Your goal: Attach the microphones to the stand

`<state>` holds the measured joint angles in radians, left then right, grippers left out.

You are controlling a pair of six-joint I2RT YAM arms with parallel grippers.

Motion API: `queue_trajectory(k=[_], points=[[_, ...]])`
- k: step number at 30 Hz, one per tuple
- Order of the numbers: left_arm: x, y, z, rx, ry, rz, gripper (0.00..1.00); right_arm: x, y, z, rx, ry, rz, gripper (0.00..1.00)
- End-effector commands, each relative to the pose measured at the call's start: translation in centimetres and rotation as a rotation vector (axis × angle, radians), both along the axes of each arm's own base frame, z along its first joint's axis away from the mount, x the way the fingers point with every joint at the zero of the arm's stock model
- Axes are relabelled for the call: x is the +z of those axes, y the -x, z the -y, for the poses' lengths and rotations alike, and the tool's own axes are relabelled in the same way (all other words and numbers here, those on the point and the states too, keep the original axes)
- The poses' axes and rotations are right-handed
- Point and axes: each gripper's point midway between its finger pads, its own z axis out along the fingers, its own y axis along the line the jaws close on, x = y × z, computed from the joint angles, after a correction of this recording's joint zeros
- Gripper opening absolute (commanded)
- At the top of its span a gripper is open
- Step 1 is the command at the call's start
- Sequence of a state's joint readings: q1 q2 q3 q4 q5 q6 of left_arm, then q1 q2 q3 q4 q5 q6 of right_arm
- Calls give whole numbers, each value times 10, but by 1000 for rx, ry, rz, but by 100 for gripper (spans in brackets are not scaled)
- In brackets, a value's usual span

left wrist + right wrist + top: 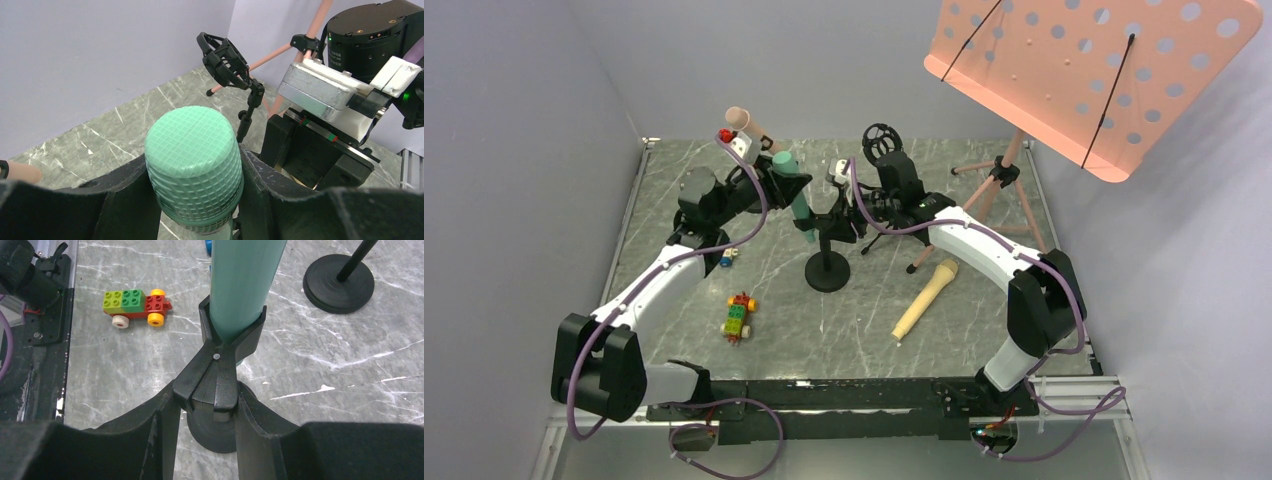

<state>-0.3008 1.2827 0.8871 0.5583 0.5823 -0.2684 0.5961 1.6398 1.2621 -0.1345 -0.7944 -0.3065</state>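
Left wrist view: teal-green microphone (192, 145) has its gridded head wedged between the left gripper (192, 175) fingers (125, 200), pinched from both sides.

Right wrist view: the teal barrel runs down into the forked black clip (232, 335) and sits in it. The right gripper (215, 405) is clamped on the clip's stem, one finger on each side. A second round base with a rod (339, 285) shows at upper right.

Top view: the clip belongs to the stand (828, 272), whose round black base is mid-tabletop (984, 340). The teal mic is tilted, head up toward the far left and lower end at the clip.

The pale yellow microphone (926, 300) lies flat on the tabletop right of the stand base, apart from both grippers. The salmon-pink microphone (746, 122) pokes up tilted at the far left, behind the left arm. Can't tell what carries it.

A toy block car (739, 316) sits left of the stand base, toward the near edge. A black shock mount (882, 140) stands at the far side. A pink perforated music stand (1094, 70) is at the far right.
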Motion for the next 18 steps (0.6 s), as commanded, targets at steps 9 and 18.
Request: queue_trajectory(k=[9, 18], points=[[-20, 7, 7, -55, -13, -28, 0, 23, -3, -3, 14, -46, 53, 22], [-28, 14, 8, -78, 8, -25, 0, 20, -2, -5, 19, -51, 29, 23]])
